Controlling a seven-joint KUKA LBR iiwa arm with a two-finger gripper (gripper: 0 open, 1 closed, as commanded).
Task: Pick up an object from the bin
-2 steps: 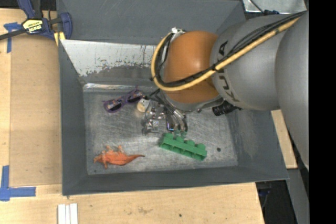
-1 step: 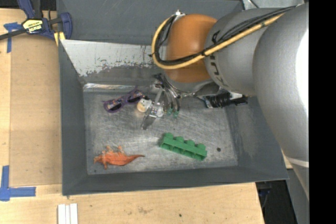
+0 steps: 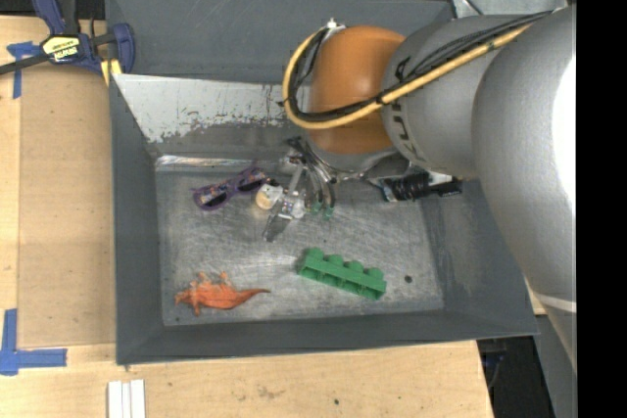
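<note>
The gripper [image 3: 300, 213] hangs low over the floor of the grey bin [image 3: 137, 240], a little toward 12 o'clock from the floor's middle. It sits under the arm's orange wrist cover [image 3: 358, 88]. Its two fingers [image 3: 277, 222] appear spread, with bare floor between them, and nothing is pinched.

The thing nearest to it is a small pale yellowish round piece [image 3: 266, 199], just beside the gripper at its 9 o'clock. Whether the nearer finger touches the piece is too close to tell. Further out at 9 to 10 o'clock, and up against the round piece, lies a purple thing [image 3: 223, 191] that is thin and curved, perhaps a toy pair of glasses. A green toothed block [image 3: 341, 272] lies flat at the gripper's 5 o'clock, clear of everything else. An orange toy lizard [image 3: 217, 295] lies well apart at 7 o'clock, near the bin's front wall.

By my reading the pick is at the approach step. The gripper is down among the things but not yet round any of them, so nothing has been lifted.

If the round piece is the target, the next move calls for a small shift toward 9 o'clock. That would put the piece between the fingers rather than outside one of them, and a squeeze and a straight lift would follow. The piece looks small and likely to roll, and the purple thing crowds it on the far side, so a finger could land on that instead or nudge the piece away. The green block looks the easier grasp, since it is isolated, flat and has long parallel sides, though reaching it means a longer move toward 5 o'clock.
</note>
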